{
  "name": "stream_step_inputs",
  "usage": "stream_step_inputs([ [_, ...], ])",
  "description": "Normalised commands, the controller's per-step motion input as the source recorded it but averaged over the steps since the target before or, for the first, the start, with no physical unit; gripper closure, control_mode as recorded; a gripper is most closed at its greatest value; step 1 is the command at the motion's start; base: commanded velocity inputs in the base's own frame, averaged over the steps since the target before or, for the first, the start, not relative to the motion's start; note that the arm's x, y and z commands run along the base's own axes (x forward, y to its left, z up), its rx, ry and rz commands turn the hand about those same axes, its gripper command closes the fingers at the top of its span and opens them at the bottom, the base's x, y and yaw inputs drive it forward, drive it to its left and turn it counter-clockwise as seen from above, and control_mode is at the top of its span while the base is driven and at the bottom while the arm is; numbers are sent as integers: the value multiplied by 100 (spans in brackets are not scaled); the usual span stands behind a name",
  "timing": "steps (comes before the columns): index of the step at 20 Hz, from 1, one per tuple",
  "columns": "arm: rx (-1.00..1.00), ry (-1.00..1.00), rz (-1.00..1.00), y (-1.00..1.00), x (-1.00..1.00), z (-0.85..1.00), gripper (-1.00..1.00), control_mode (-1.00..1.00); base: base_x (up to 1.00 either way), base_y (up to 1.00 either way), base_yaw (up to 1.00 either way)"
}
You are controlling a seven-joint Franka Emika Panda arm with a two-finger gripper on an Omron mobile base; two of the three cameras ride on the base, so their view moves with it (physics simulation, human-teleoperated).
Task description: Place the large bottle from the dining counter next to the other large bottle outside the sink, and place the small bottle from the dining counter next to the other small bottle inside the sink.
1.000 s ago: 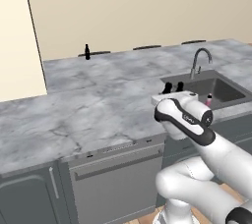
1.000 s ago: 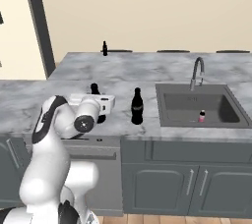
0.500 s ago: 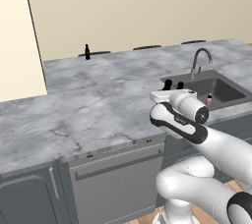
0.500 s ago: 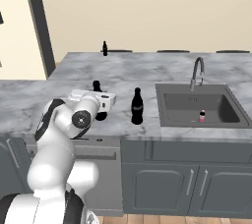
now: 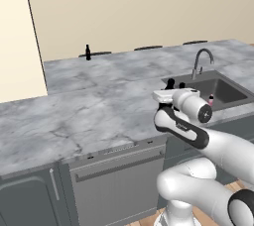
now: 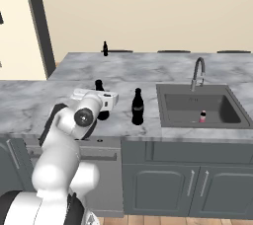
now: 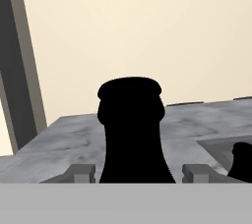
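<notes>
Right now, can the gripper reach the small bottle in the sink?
Probably not directly. The gripper has a large bottle between its fingers, and a second large bottle stands on the counter between it and the sink. The small bottle lies open from above.

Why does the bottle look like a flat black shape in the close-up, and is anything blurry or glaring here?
In the hand view the large bottle is a plain black silhouette against the pale wall, with no highlights. In the right base view the other large bottle shows a faint label, and soft shadows lie in the sink. In the left base view the marble counter is evenly lit, without glare or blur.
</notes>
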Motion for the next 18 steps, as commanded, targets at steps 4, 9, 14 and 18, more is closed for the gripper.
stream_step_inputs([
  [4, -2, 0, 0, 0, 0, -15, 100, -100, 0, 0, 0],
  [9, -1, 0, 0, 0, 0, -9, 100, -100, 0, 0, 0],
  [14, -1, 0, 0, 0, 0, -10, 100, -100, 0, 0, 0],
  [18, -2, 0, 0, 0, 3, -29, 100, -100, 0, 0, 0],
])
